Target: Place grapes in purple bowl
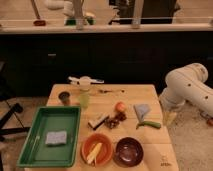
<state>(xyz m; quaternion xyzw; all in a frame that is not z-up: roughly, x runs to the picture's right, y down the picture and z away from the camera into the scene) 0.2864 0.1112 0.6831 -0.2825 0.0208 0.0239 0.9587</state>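
Hand (170, 116) beside table (135, 93); red fruit (120, 106) and block (98, 121) flank grapes (115, 119).

Robotics lab mock kitchen: wooden table (145, 95), dark cabinets (100, 60) behind, green tray (60, 122), robot arm (187, 87) with gripper (170, 118) hanging beside the table edge.

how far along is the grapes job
Done: nothing yet. The grapes lie on the table, and the purple bowl is empty. In hand: nothing; the end effector hangs open off the table's right edge. Left: grasp, carry, drop.
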